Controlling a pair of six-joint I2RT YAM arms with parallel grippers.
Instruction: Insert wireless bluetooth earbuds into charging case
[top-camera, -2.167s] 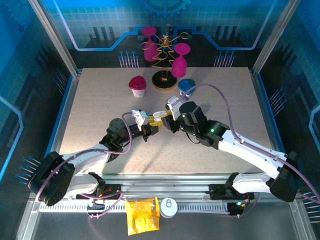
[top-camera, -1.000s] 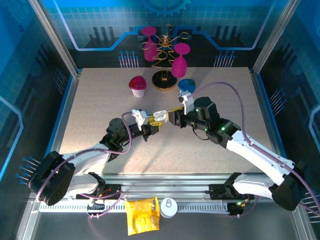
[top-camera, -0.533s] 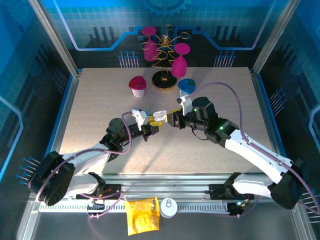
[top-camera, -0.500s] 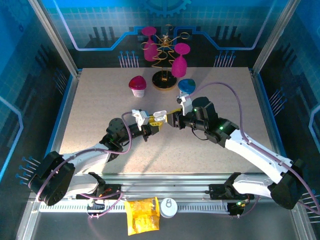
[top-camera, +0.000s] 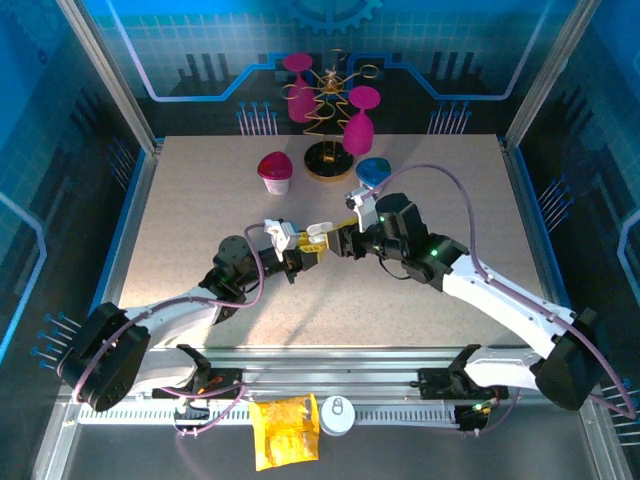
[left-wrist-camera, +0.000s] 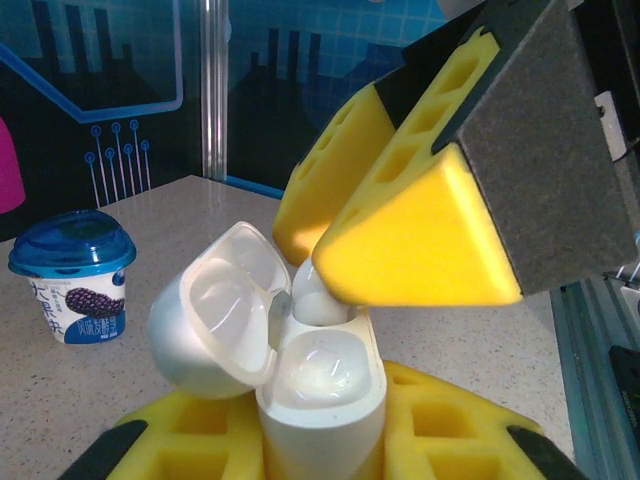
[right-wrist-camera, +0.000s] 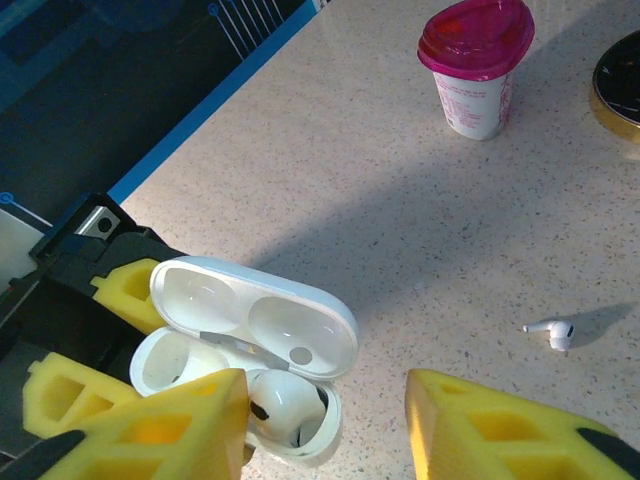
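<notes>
The left gripper (left-wrist-camera: 320, 440) appears at the bottom edge as two yellow foam pads (left-wrist-camera: 190, 440), one on each side of a white charging case (left-wrist-camera: 320, 400); the case stands upright between them, gripped at its lower body; its lid (left-wrist-camera: 215, 305) is hinged open and tilted to the left, showing a hollow glossy interior. The right gripper (left-wrist-camera: 340, 235) enters from the upper right; its yellow fingers (left-wrist-camera: 400, 240) reach down to the open top of the case; a white earbud (left-wrist-camera: 315, 300) sits in the far socket beneath them. A blue-lidded yoghurt cup (left-wrist-camera: 72, 275) stands on the speckled table (left-wrist-camera: 60, 400) at left, well apart from the case.
</notes>
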